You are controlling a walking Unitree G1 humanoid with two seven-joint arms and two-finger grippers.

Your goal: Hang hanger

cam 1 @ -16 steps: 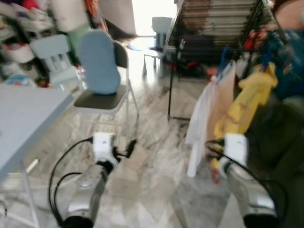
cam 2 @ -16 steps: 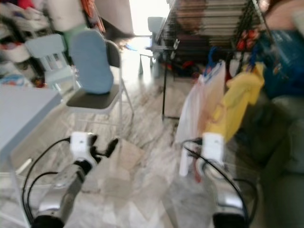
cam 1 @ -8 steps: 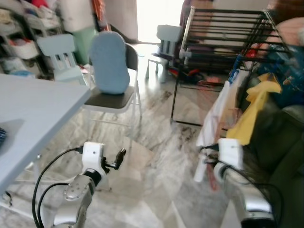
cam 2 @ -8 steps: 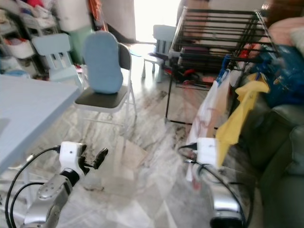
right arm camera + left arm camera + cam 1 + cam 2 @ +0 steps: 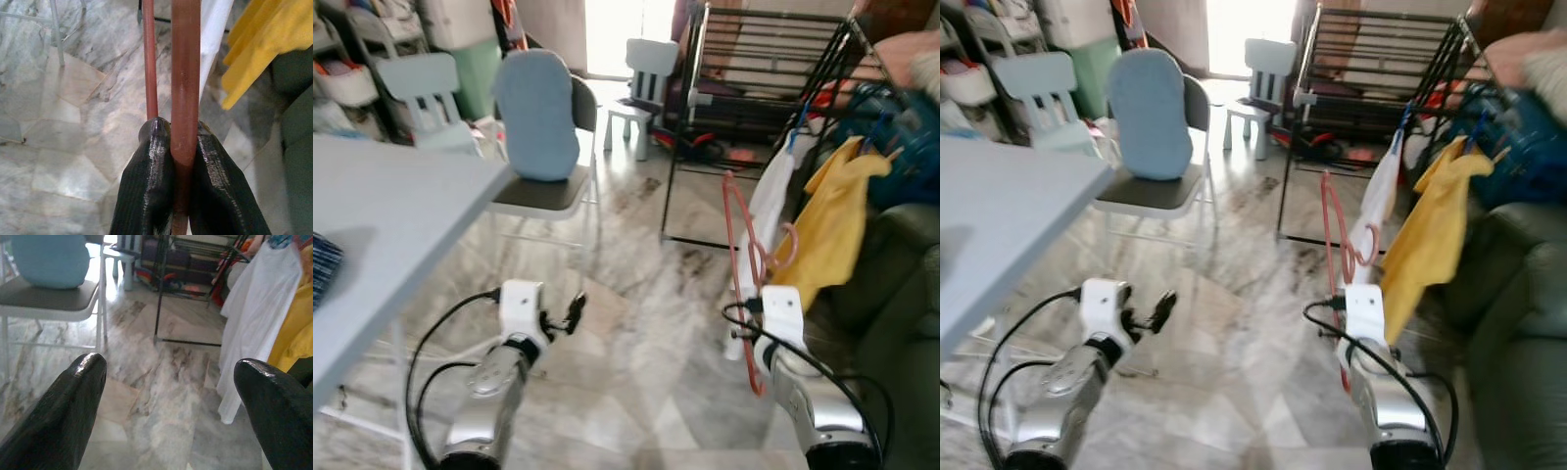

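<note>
A reddish-pink hanger [image 5: 741, 257] stands nearly upright in front of me, low on my right. Its hook [image 5: 786, 249] curls toward the hanging clothes. My right gripper [image 5: 179, 133] is shut on one of the hanger's bars [image 5: 185, 73], pinched between both black fingers. A second thinner bar [image 5: 149, 58] runs alongside. The black drying rack [image 5: 756, 51] stands beyond it, with a white garment [image 5: 770, 194] and a yellow garment [image 5: 830, 227] hanging from its near rail. My left gripper [image 5: 171, 382] hovers low over the marble floor, open and holding nothing.
A grey table [image 5: 382, 220] fills the left side. Ahead on the left stands a folding chair [image 5: 540, 196] with a blue cushion [image 5: 534, 116]. Small pale chairs [image 5: 646, 73] sit further back. A dark green sofa [image 5: 901, 294] lies on the right, behind the clothes.
The whole picture has shifted and sharpened as the camera moved. The hanger, faint and blurred before, now shows clearly upright in my right gripper. The left gripper stays open.
</note>
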